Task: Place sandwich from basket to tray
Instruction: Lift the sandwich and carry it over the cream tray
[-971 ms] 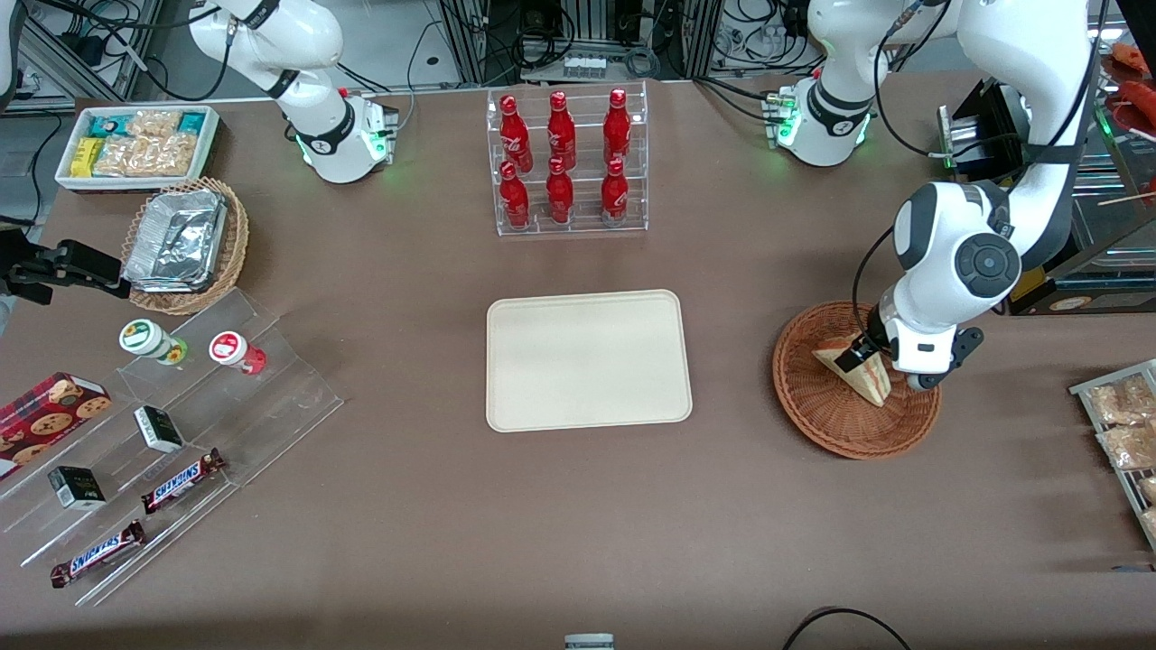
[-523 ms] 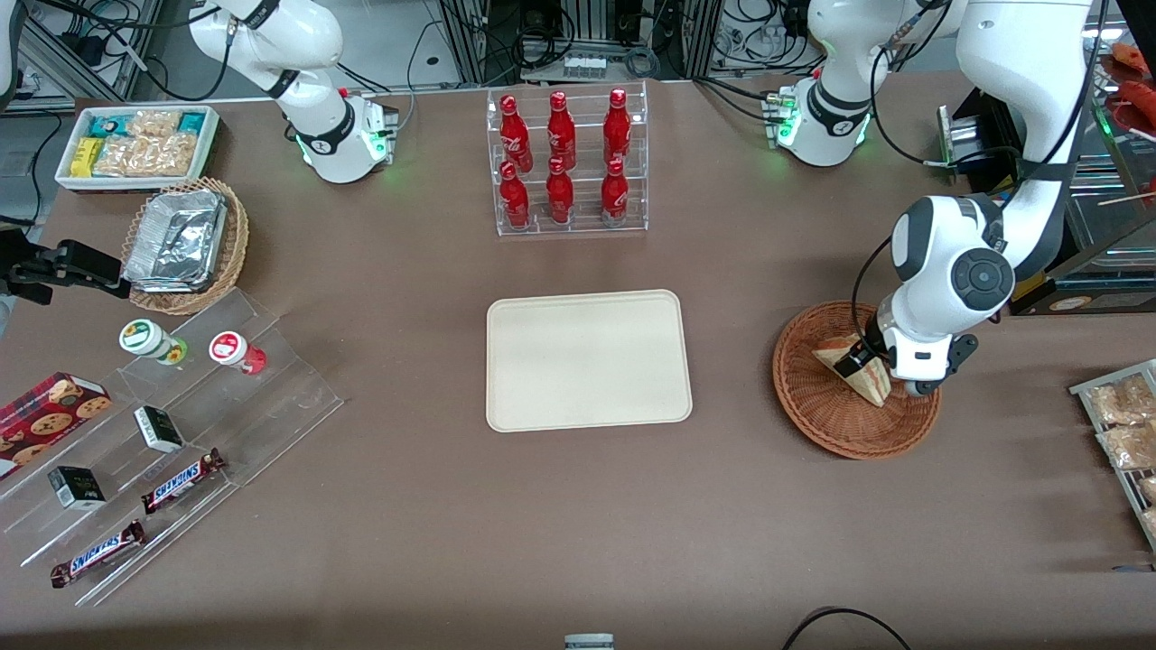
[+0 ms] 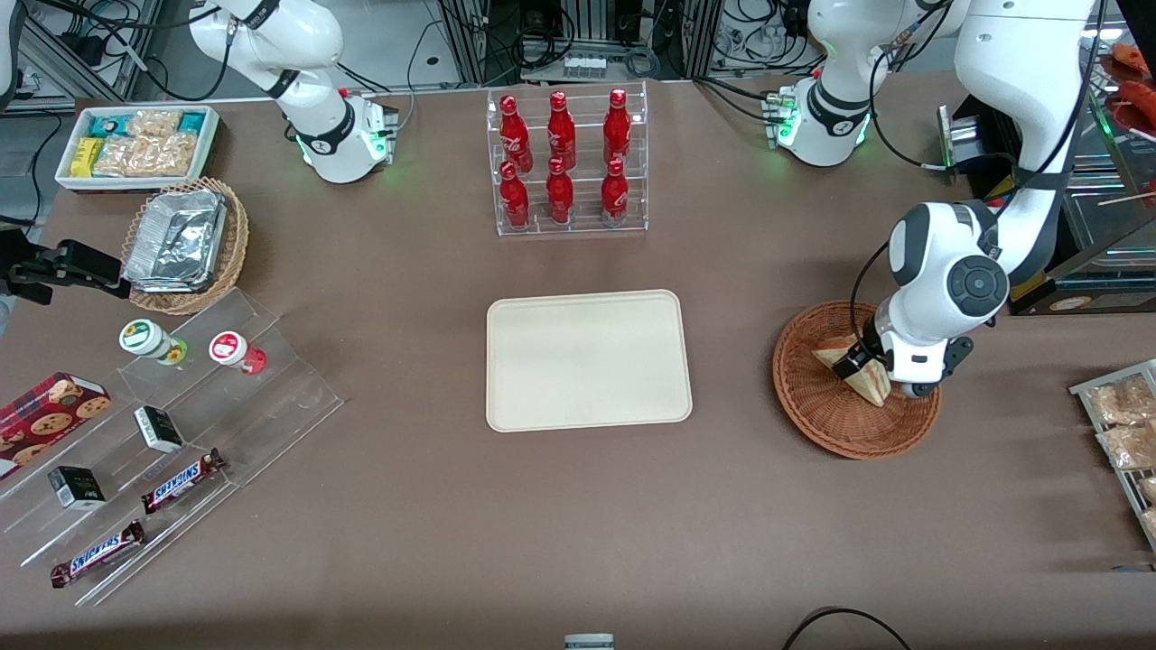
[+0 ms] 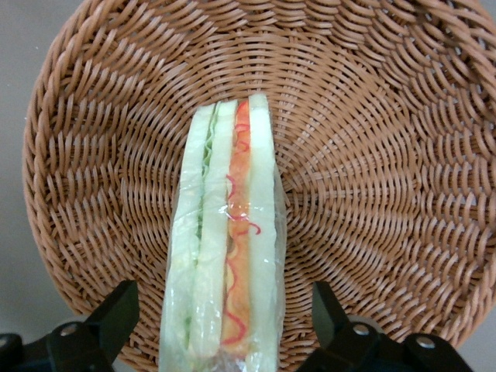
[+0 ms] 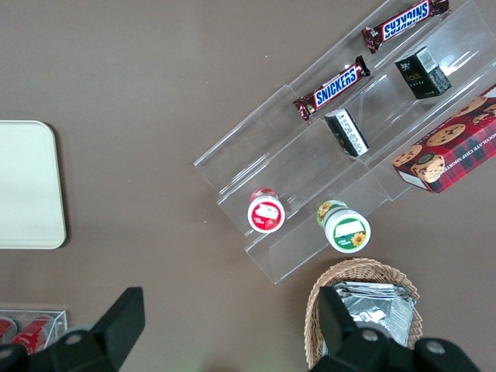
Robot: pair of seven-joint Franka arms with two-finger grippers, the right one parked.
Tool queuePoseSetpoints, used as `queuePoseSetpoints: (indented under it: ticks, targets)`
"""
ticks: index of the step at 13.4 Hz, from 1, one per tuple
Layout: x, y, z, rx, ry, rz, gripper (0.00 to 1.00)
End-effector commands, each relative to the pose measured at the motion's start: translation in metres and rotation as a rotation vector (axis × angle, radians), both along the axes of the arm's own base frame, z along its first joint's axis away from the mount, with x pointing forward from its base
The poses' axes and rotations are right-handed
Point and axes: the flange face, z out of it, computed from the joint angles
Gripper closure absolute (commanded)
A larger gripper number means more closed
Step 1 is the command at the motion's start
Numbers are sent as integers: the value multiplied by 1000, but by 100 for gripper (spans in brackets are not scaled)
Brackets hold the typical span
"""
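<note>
Left wrist view: my gripper (image 4: 225, 325) has sunk lower over the last second, fingers (image 4: 116, 310) spread wide, flanking the sandwich (image 4: 225, 256) without touching it. It lies in the basket (image 4: 372, 155); closing comes next, tray (image 3: 587, 359) waiting.

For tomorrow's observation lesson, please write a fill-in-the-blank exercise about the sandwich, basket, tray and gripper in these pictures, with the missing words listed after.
1. The sandwich lies in the round woven ____.
2. The gripper is open, with one finger on each side of the ____.
3. The cream tray has ____ on it.
4. The rack farther from the front camera than the tray holds ____ red bottles.

Missing words: basket; sandwich; nothing; six
</note>
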Motion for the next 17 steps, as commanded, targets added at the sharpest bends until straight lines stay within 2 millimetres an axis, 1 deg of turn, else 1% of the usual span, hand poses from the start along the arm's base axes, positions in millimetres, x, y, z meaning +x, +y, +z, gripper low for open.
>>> queuePoseSetpoints:
  ticks: [1, 2, 3, 4, 5, 6, 8, 9, 10, 12, 15, 17]
  targets:
    - [-5, 0, -6, 14, -5, 17, 15]
    - [-6, 1, -7, 14, -2, 21, 39]
    - [-6, 0, -6, 14, -3, 21, 67]
    - [-7, 1, -5, 16, 0, 21, 85]
    - [-7, 2, -4, 17, 4, 21, 98]
    - [-8, 2, -2, 19, 15, 22, 100]
    - [-8, 1, 11, 24, 24, 14, 100]
    - [-6, 0, 20, 26, 24, 7, 100]
    - [-1, -5, 32, 28, 28, -7, 100]
    - [11, -14, 59, 36, 68, -17, 100]
    - [17, -66, 91, 35, 90, -109, 100]
    - [17, -110, 113, 31, 89, -178, 100]
